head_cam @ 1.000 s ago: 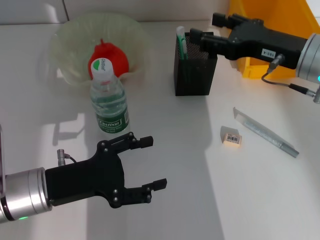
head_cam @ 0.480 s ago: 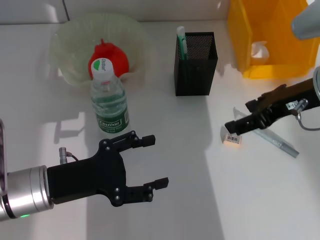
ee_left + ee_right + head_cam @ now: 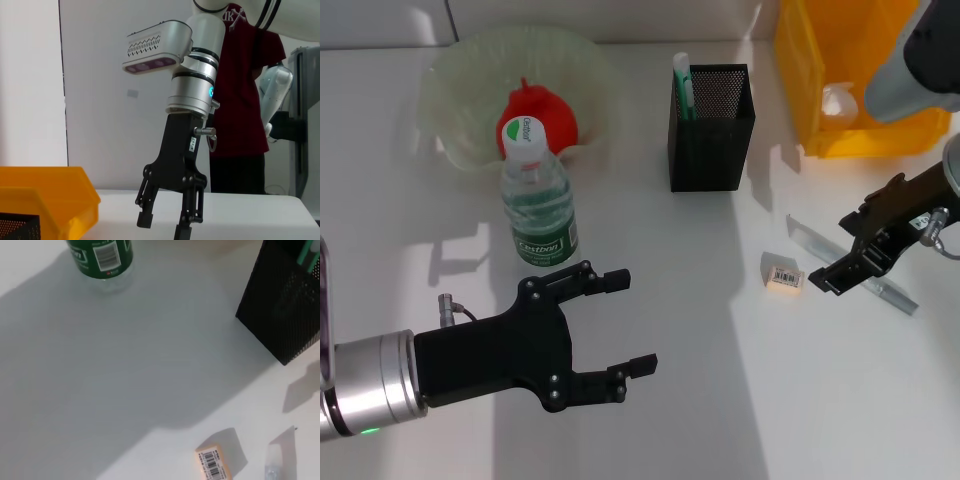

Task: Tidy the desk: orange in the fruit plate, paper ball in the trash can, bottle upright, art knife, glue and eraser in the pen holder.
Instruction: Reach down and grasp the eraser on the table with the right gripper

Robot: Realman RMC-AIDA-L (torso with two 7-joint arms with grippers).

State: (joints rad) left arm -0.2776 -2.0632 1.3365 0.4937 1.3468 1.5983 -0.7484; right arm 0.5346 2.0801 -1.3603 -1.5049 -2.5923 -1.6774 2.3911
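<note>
Behind the desk (image 3: 240, 210), a maroon-shirted person (image 3: 250, 95) shows only wrist-side.

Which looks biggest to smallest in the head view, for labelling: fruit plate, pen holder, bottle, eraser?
1. fruit plate
2. pen holder and bottle: alike, not ranked
3. eraser

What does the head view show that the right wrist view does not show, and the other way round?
Of the two, only the head view shows the orange in the fruit plate, the trash can, the left gripper and the right gripper. The right wrist view adds nothing of its own. Both show the bottle, pen holder and eraser.
</note>
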